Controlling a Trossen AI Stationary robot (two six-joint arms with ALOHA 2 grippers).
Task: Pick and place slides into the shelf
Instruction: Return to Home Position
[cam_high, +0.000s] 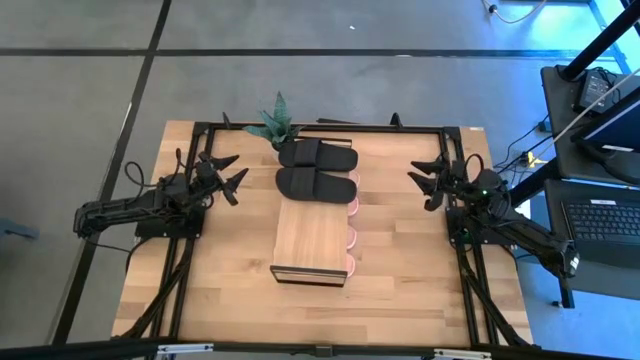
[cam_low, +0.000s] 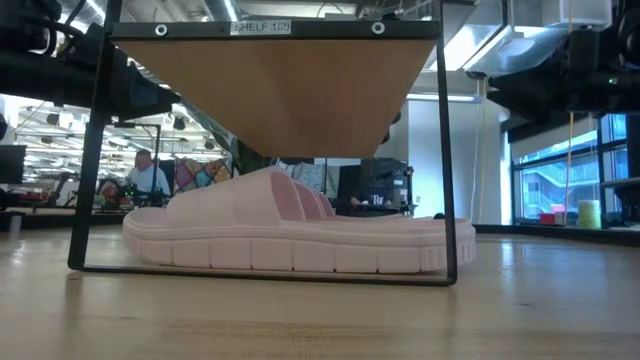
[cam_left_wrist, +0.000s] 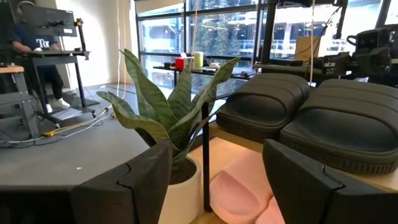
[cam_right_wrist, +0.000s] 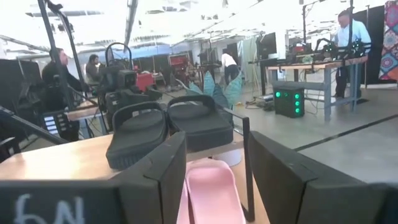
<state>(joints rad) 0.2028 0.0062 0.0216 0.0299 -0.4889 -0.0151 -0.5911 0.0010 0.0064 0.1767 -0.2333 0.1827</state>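
Risk from here looks small to us. Both arms sit at the table's (cam_high: 200, 290) sides, well apart from the shelf (cam_high: 310, 240). The left gripper (cam_high: 238, 168) and right gripper (cam_high: 422, 184) each have their fingers spread and hold nothing.

What could still go wrong:
- The pink slides (cam_high: 352, 207) poke out past the shelf's right edge, so a low sweep by the right arm could catch and drag them.
- A knock to the frame could slide the black pair (cam_high: 316, 183) off toward the plant (cam_high: 275, 125).

Shelf contents:
- On top, at the far end, the black pair lies side by side.
- Under the plank the pink slides stand in a row on the table.
- We count four pink edges from above.
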